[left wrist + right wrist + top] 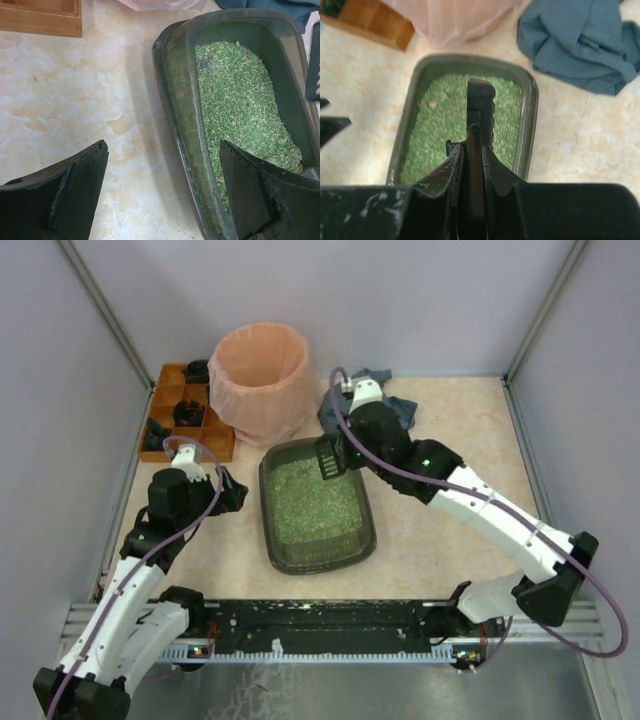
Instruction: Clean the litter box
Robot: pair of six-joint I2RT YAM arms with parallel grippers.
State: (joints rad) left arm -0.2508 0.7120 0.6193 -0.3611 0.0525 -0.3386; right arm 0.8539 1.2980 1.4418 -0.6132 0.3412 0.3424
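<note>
One stiff rim looks the likeliest hold on the granule-heavy litter box (266,502); left end effector (163,150) gapes empty, right end effector (472,150) clamps a scoop (481,100).

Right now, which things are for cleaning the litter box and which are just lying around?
For the job: litter box, black scoop in the right gripper, probably the pink-lined bin.
Just lying about: blue cloth, orange wooden tray.

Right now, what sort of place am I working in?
Probably a lab test cell: plain panel walls, a metal mounting rail at the near edge, a litter box staged on a tabletop.
</note>
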